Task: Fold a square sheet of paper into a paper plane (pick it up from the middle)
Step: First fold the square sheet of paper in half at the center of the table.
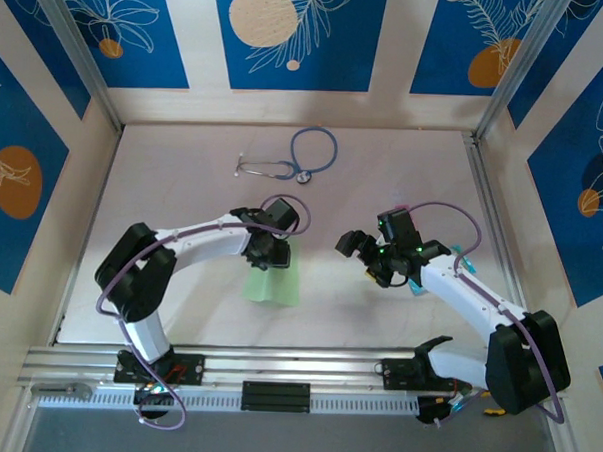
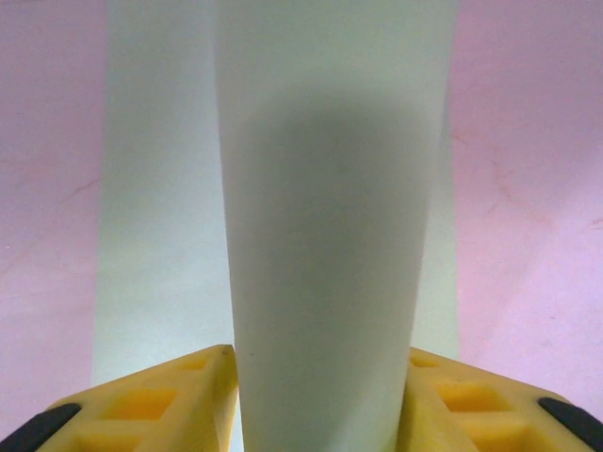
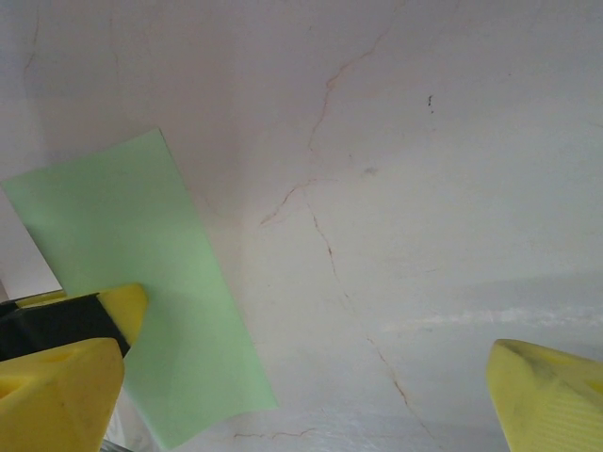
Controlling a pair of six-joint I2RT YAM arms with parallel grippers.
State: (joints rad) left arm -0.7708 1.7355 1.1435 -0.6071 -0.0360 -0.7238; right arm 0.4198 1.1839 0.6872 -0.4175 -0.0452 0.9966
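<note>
- square sheet of paper [image 1: 279, 283]: pale green, on the table [image 1: 183, 181], a bit left of centre, toward the near edge. Its far part is tucked under the left arm's wrist, and the near part flares out flat.
- Left wrist view: the middle of the sheet [image 2: 320, 235] is humped into a tall rounded ridge. The rest lies flat on both sides, with pink-white tabletop beyond.
- left gripper [image 1: 268, 253]: directly over the sheet's far half, pointing down. In its wrist view the gripper [image 2: 325, 400] is pinched on the ridge, with a yellow finger [image 2: 170, 400] pressed against each side. So it is grasping the paper at its middle.
- Cannot tell whether the sheet is lifted off the table or only bunched up.
- right gripper [image 1: 353, 245]: right of the sheet, apart from it, angled toward the left gripper.
- Right wrist view: its gripper [image 3: 301, 395] is released and spread wide, with one yellow fingertip [image 3: 57, 395] at the left bottom corner and the other at the right. Only veined tabletop and part of the sheet lie between them, and nothing is held.
- The same view has the sheet [image 3: 141, 273] as a green strip at left, its near end just beside the left fingertip.
- stethoscope [image 1: 294, 158]: blue-grey, at the far middle of the table, well apart from the paper and both grippers.
- Blue patterned wall panels [image 1: 290, 35] surround the table.
</note>
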